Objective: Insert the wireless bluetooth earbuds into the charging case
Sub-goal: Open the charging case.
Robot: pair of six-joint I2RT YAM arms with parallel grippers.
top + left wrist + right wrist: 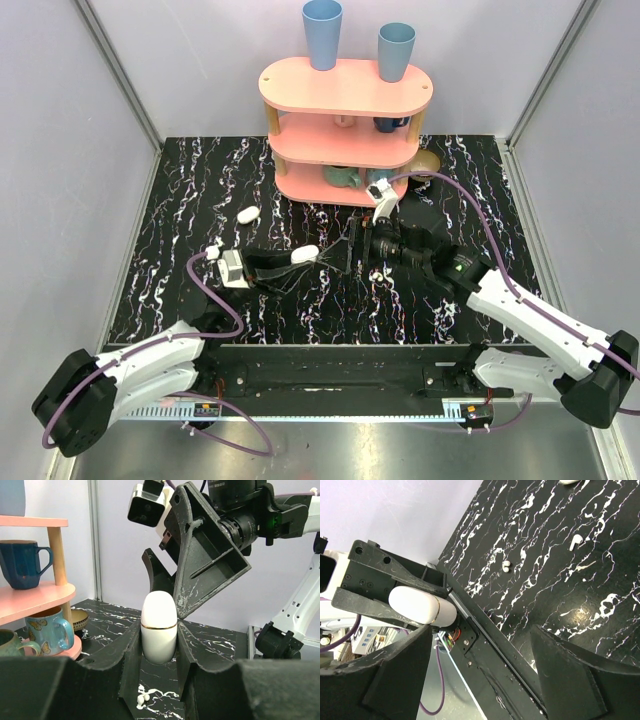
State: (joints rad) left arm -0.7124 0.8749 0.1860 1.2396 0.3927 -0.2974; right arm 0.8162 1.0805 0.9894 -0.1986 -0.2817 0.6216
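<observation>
The left claw [159,632] is clamped tight on the charging case [159,611], holding it off the marble table [180,230] near the middle. The lid is closed along a gold seam, so nothing inside shows. The right claw [480,680] faces it, fingers spread wide and empty. The right wrist view shows two loose earbuds [506,566] lying apart on the table. From above they are too small to tell. The left wrist view shows mugs [47,630] on the pink shelf [345,85], their contents hidden. The top view adds two blue cups [322,30] on its top tier.
</observation>
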